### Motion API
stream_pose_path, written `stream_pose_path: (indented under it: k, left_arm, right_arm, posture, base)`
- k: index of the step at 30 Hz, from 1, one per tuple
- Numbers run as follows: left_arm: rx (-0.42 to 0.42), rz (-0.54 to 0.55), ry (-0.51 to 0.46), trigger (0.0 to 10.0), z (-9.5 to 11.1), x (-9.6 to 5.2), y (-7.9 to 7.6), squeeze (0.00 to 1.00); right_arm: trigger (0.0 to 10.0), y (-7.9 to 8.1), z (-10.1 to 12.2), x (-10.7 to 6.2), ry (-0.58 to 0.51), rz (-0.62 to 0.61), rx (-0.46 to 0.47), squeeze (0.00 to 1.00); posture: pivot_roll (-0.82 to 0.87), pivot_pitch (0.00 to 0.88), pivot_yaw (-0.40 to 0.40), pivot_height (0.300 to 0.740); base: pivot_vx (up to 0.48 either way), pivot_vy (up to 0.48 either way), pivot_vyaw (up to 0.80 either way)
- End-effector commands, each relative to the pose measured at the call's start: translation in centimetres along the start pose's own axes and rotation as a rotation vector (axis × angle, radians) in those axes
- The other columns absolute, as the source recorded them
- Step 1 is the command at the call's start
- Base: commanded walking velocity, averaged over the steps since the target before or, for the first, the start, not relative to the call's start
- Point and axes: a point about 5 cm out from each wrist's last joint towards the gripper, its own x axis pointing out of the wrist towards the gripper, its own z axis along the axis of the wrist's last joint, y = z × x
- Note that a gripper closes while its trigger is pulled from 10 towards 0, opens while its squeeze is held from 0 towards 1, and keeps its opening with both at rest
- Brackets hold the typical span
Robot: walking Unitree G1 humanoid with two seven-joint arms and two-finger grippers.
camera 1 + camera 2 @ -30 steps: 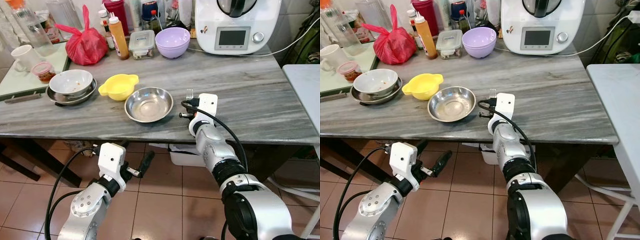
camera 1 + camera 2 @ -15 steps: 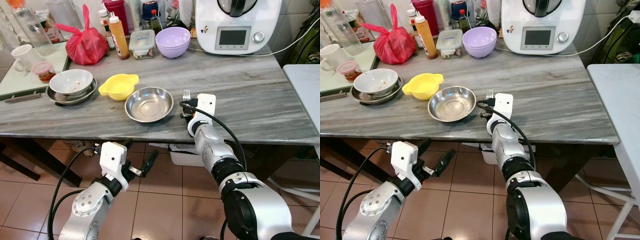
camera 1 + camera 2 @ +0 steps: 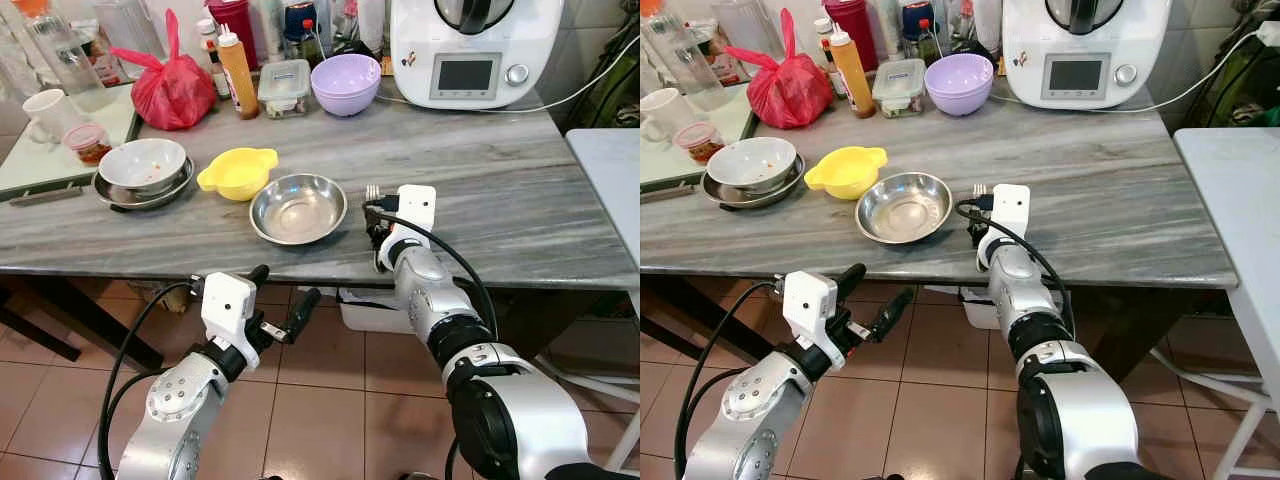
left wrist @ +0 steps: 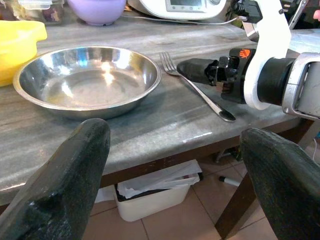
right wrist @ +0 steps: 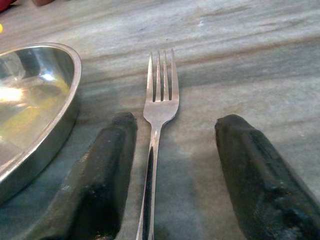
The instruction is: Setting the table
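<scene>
Fork (image 5: 159, 95) lies on table (image 3: 500, 190), right of steel bowl (image 3: 297, 208); yellow bowl (image 3: 237, 172) behind-left.

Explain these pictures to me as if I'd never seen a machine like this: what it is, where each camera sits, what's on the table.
This is a humanoid robot with two silver arms. Two pictures come from its head, looking down; two from cameras on its wrists. On the grey marble table a silver metal fork lies flat beside a shallow steel bowl, near a yellow plastic bowl. The right gripper rests open with a finger either side of the fork's handle, gripping nothing. The left gripper hangs open at the near table edge, a little above the top.
</scene>
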Motion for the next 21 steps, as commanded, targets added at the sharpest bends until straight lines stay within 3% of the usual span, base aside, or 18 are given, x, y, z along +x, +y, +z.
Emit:
stream_pose_path:
  k: [1, 6, 10, 16, 21]
  left_arm:
    - [0.002, -0.005, 0.009, 10.0, -0.1, -0.1, 0.2, 0.0]
    - [0.008, -0.006, 0.011, 10.0, -0.1, -0.1, 0.2, 0.0]
    - [0.017, -0.001, 0.008, 10.0, 0.0, 0.0, 0.3, 0.0]
    - [0.031, 0.03, -0.023, 10.0, 0.6, 0.0, 0.7, 0.0]
    - [0.045, 0.051, -0.049, 10.0, 1.2, 0.2, 1.0, 0.0]
  right_arm:
    - [10.0, 0.6, 0.4, 0.1, -0.006, 0.02, -0.007, 1.0]
    - [10.0, 0.5, 1.0, 0.2, -0.026, 0.016, -0.002, 1.0]
    - [10.0, 0.6, 2.5, 0.3, -0.103, 0.033, -0.034, 1.0]
    - [10.0, 0.7, 5.8, -0.4, -0.3, 0.077, -0.125, 1.0]
    - [10.0, 0.1, 6.9, -1.6, -0.406, 0.09, -0.198, 1.0]
  posture:
    - [-0.05, 0.119, 0.11, 0.74]
    - [-0.05, 0.115, 0.11, 0.74]
    - [-0.05, 0.111, 0.107, 0.74]
    - [-0.05, 0.093, 0.103, 0.74]
    - [-0.06, 0.084, 0.104, 0.74]
  base:
    - [0.0, 0.0, 0.0]
    - [0.0, 0.0, 0.0]
    - [0.0, 0.0, 0.0]
    - [0.0, 0.0, 0.0]
    - [0.0, 0.0, 0.0]
